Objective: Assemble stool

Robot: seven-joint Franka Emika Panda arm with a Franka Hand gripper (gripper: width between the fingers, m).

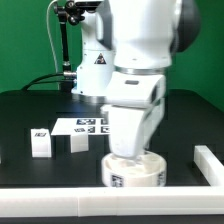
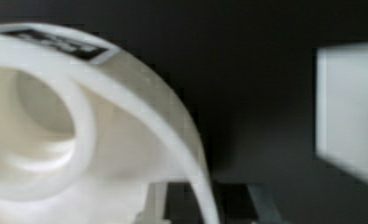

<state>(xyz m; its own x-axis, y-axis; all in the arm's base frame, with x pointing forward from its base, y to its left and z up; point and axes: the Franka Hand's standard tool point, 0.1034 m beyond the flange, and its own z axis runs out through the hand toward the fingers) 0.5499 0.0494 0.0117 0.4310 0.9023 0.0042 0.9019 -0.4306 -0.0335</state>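
Observation:
The round white seat (image 1: 133, 171) lies on the black table at the front, a tag on its side wall. My gripper (image 1: 130, 153) reaches straight down onto it. In the wrist view the seat's rim (image 2: 154, 110) fills the picture's left half and runs down between my two dark fingers (image 2: 177, 203). My gripper (image 2: 206, 205) is closed on that thin wall. Two white blocky legs (image 1: 40, 143) (image 1: 78, 142) stand apart on the exterior view's left. A third leg does not show.
The marker board (image 1: 85, 125) lies flat behind the legs. A long white bar (image 1: 210, 164) lies at the exterior view's right edge. A blurred white block (image 2: 350, 100) shows beside the seat in the wrist view. The arm's base (image 1: 95, 65) stands at the back.

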